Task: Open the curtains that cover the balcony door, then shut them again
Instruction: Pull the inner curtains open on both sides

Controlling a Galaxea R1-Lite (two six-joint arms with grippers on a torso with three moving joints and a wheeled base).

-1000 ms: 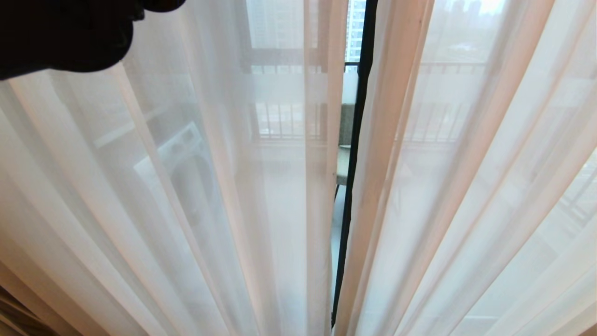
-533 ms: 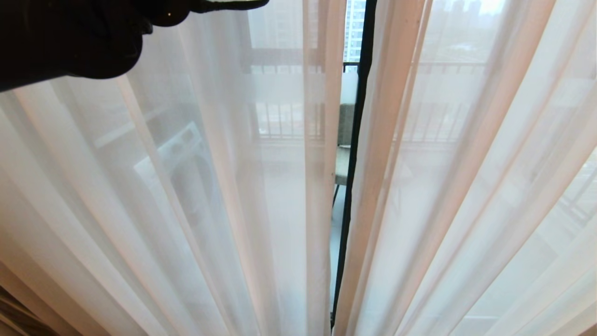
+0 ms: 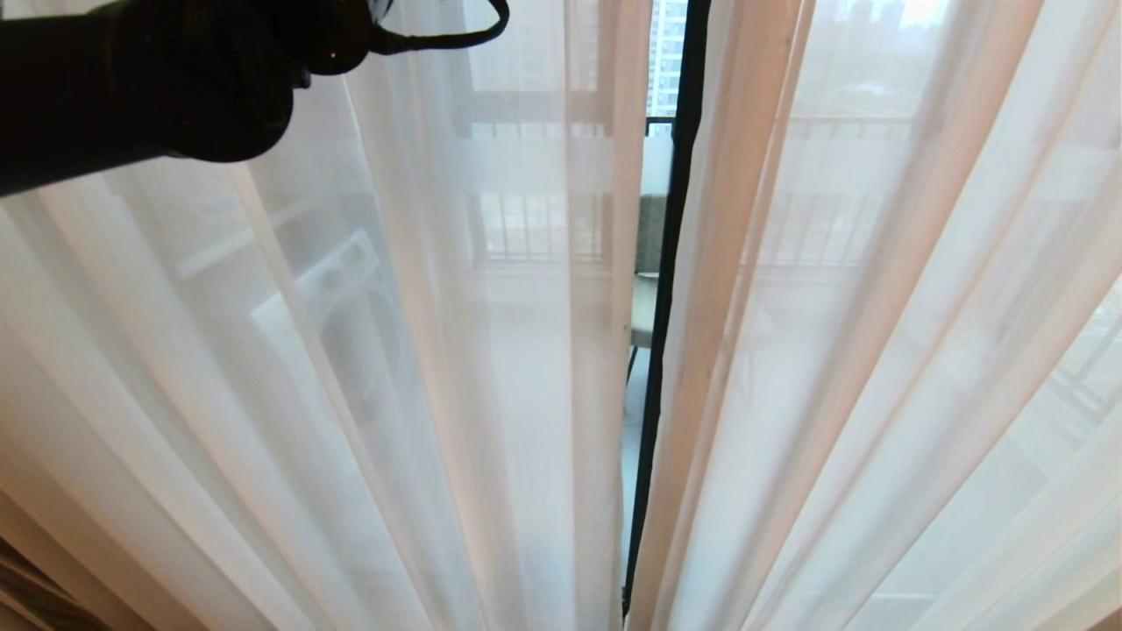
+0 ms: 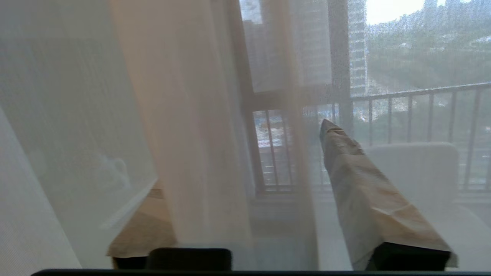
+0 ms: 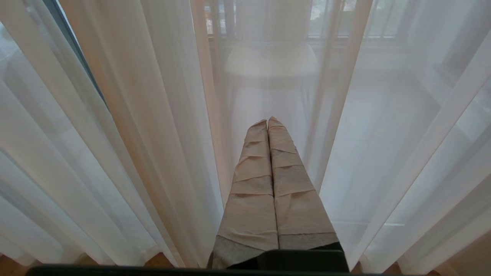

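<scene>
The curtains are thin white sheers: a left panel point(image 3: 351, 350) and a right panel point(image 3: 877, 350), hanging nearly together. A narrow gap between them shows the dark frame of the balcony door point(image 3: 671, 219). My left arm point(image 3: 158, 88) reaches in high at the upper left, in front of the left panel. In the left wrist view my left gripper point(image 4: 245, 153) stands open astride a fold of sheer point(image 4: 191, 134). One taped finger point(image 4: 364, 191) shows bare; the other lies behind the fabric. My right gripper point(image 5: 267, 120) is shut and empty, pointing down in front of the sheers point(image 5: 134, 134).
Through the fabric I see a washing machine point(image 3: 351, 298) at the left, a balcony railing point(image 3: 535, 228) and a chair point(image 3: 649, 263). Wooden floor point(image 5: 11, 264) shows under the curtain hems. A black cable point(image 3: 438, 39) loops off the left arm.
My left arm has come lower and farther right across the top left, and its cable loop has come into view. The curtains and the gap look the same.
</scene>
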